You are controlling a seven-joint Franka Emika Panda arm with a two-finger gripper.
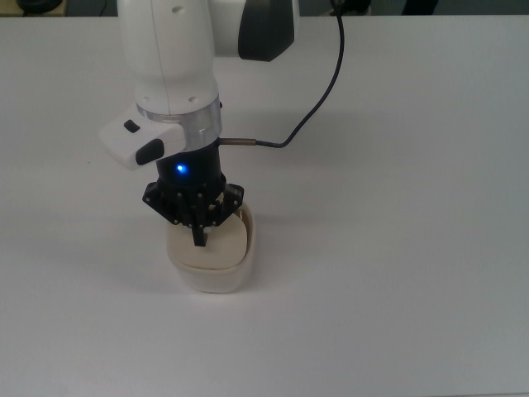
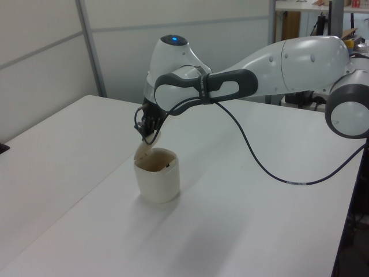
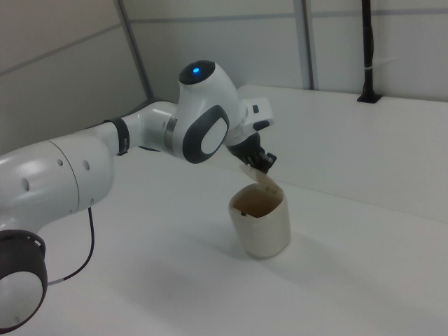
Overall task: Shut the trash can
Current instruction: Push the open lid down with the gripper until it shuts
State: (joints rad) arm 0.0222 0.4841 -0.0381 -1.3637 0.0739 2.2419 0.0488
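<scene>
Gripper [image 1: 198, 240] – fingers narrow, pressing the lid [image 2: 142, 151] of the trash can [image 2: 157, 183] – may slip off sideways, tipping it.

the trash can [image 1: 211, 265] is set upright on the table [image 1: 397, 248], toward the top view's left of centre. its flap lid [image 2: 142, 152] is tilted partway over the opening, hinged at the left view's left rim. the gripper [image 1: 198, 240] is placed directly above the can, against the lid. a cable [image 1: 322, 91] is draped behind it, toward the top view's right.
</scene>
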